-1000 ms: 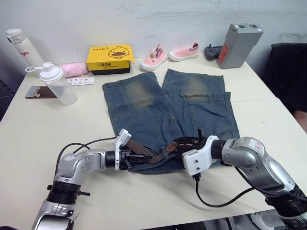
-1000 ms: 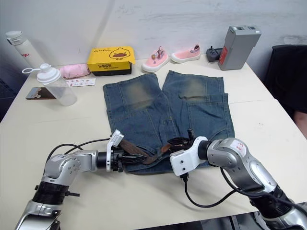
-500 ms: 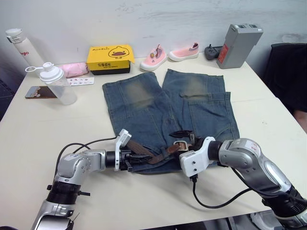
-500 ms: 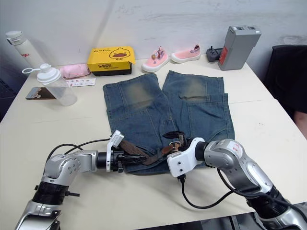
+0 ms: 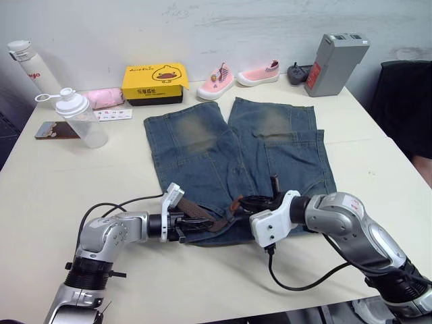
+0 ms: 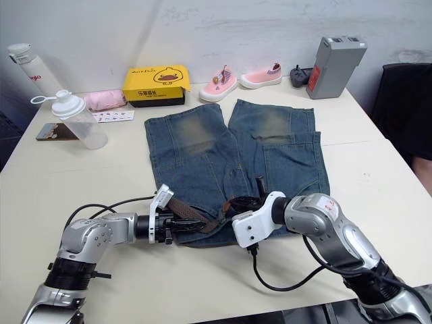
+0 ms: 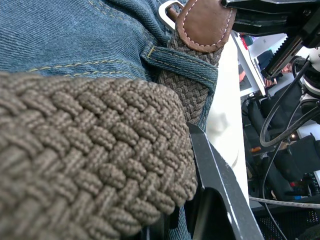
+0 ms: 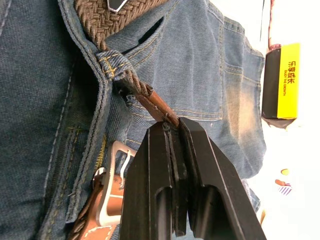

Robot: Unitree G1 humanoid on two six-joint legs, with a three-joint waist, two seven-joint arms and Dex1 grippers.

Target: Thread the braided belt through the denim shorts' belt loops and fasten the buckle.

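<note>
While laid flat mid-worktop (image 5: 40, 182), legs toward the far edge and waistband toward the near edge: the denim shorts (image 5: 229, 152), with the action all along that waistband.

Starting at the far left corner: a white bottle (image 5: 25, 64), then a clear shaker (image 5: 79, 118) over a phone (image 5: 55, 129), all untouched.

On to the left tool (image 5: 181, 225), lying low at the waistband's left end, clamped on the braided belt (image 7: 90, 150). From the left wrist, woven strap pinched against a black finger (image 7: 215, 180), running on under one of the belt loops (image 7: 182, 60).

Along the middle of the waistband: strap sagging in a shallow curve, leather-trimmed end and the buckle (image 8: 116, 165) lying close together near the fly.

Next, the right tool (image 5: 260, 201), fingers squeezed together on the belt's thin brown tip, seen closely from the right wrist.

Beyond, along the far edge: yellow box (image 5: 155, 82), pink shoes (image 5: 237, 75), grey case (image 5: 335, 62) at the far right corner.

Progress, by the look of it: threading partly done at least, one loop plainly filled, the rest hard to count. Still to go: tip into the frame, prong seated. Not yet fastened.
</note>
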